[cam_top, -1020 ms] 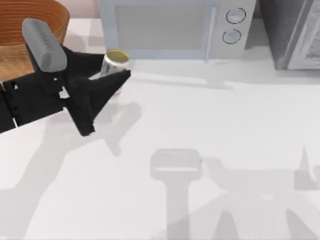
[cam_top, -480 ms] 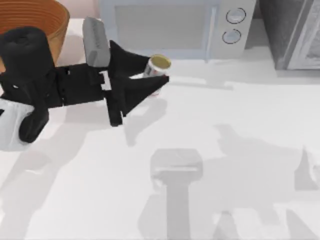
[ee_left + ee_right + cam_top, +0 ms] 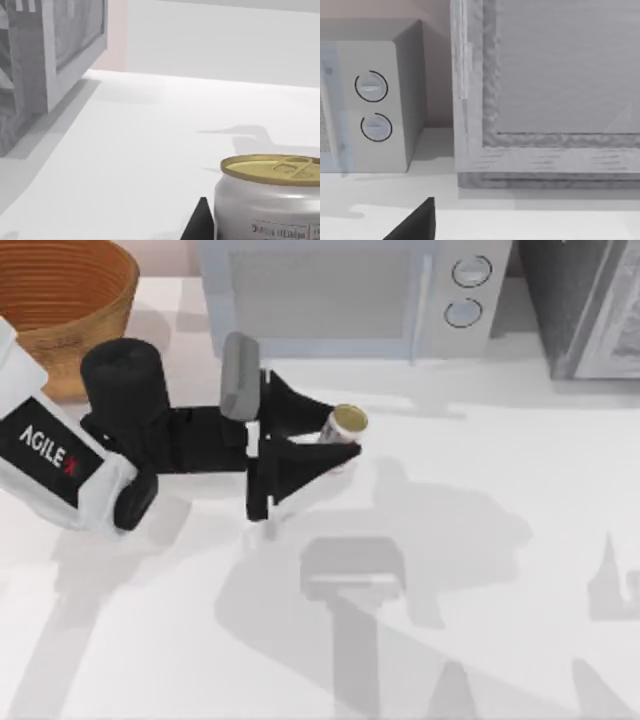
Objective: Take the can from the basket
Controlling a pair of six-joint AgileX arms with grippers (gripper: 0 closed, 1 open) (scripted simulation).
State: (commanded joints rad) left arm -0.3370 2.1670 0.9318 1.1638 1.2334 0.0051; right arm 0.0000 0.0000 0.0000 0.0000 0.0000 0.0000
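The can point(image 3: 349, 422), silver with a gold top, stands upright between the black fingers of my left gripper point(image 3: 343, 434), which is shut on it, over the white table in front of the microwave. The left wrist view has the can point(image 3: 270, 200) close up, with one black fingertip point(image 3: 200, 224) beside it. The orange-brown woven basket point(image 3: 60, 300) sits at the table's back left corner, well apart from the can. A black fingertip point(image 3: 415, 225) of my right gripper shows in the right wrist view, facing the back of the table.
A grey-white microwave point(image 3: 350, 295) with two round dials stands along the back edge, just behind the can. A grey cabinet point(image 3: 590, 305) fills the back right corner. Open white tabletop point(image 3: 480, 540) lies to the right and front.
My left arm has carried the can to the right and a little toward the front, away from the basket. The basket is now uncovered.
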